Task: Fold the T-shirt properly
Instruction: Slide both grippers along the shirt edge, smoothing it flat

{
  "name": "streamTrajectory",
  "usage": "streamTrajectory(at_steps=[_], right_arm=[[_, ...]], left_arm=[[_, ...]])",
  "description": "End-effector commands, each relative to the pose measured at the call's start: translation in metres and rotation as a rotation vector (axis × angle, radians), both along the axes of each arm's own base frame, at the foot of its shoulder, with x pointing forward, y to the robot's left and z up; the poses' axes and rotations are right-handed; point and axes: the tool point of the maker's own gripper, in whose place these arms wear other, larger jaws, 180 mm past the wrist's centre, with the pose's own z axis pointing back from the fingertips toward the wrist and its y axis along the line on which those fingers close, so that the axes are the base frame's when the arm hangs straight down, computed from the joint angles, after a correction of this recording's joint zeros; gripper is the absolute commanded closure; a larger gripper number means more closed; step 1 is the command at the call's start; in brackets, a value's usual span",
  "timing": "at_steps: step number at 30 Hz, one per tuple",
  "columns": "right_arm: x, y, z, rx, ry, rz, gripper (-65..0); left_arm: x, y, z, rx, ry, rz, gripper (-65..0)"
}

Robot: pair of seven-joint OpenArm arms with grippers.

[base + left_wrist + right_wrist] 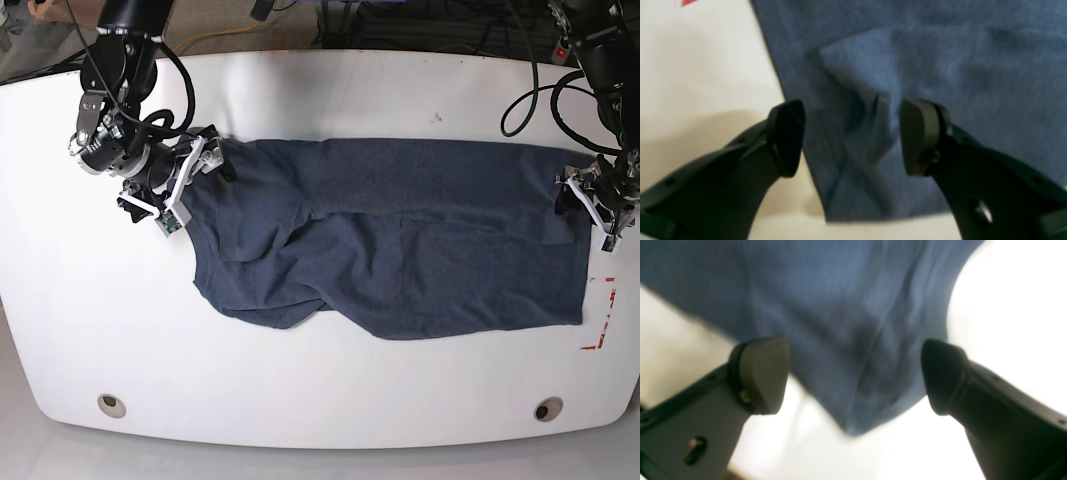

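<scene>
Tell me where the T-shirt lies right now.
In the base view the T-shirt lies spread across the middle of the white table, between the right pincer and the left pincer.

A broad white bench with rounded corners (pixel 330 90) fills the base view. Red corner markings (pixel 603 322) sit near its right edge. Two round metal-ringed holes sit near its front edge, one left (pixel 112 405), one right (pixel 546 409). A small dark speck (pixel 436 118) marks the far side.

A white, rounded-cornered table (pixel 330 385) carries a dark navy-blue heathered T-shirt (pixel 400 250), spread flat beside red corner marks (pixel 603 325).
</scene>
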Motion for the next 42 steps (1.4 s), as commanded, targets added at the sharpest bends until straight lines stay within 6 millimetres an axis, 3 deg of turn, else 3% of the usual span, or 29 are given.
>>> streamTrajectory(at_steps=[1,6,11,13,21,24,34,42], right_arm=[[-0.006,0.003,0.004,0.009,-0.018,0.012,-59.8],[-0.031,-0.003,-0.011,0.010,0.046,-0.011,-59.8],[-0.035,-0.010,-0.015,0.017,0.058,-0.058,-57.7],[-0.036,-0.011,-0.020,0.019,0.073,-0.062,-52.5],[-0.029,-0.027,-0.041,0.025,0.140,-0.086,-18.1],[-0.020,-0.036,-0.037,0.013,0.118,-0.080,-9.7],[0.012,-0.070,-0.007,-0.099,0.035,-0.048,-8.6],[0.041,-0.078,-0.022,-0.076,0.083,-0.059,-8.4]], left_arm=[[0.001,0.006,0.007,0.012,-0.019,-0.002,-40.8],[-0.015,0.003,-0.007,0.010,0.021,-0.004,-40.8],[-0.014,-0.011,-0.015,-0.033,0.005,-0.003,-40.8],[-0.013,-0.013,-0.014,-0.038,-0.008,-0.006,-40.7],[-0.017,-0.013,-0.022,-0.051,0.011,0.002,-40.7],[-0.026,-0.012,-0.028,-0.048,0.034,0.002,-40.7],[-0.041,0.000,-0.030,-0.015,0.068,0.000,-40.7],[-0.042,0.010,-0.026,0.009,0.073,0.000,-40.7]])
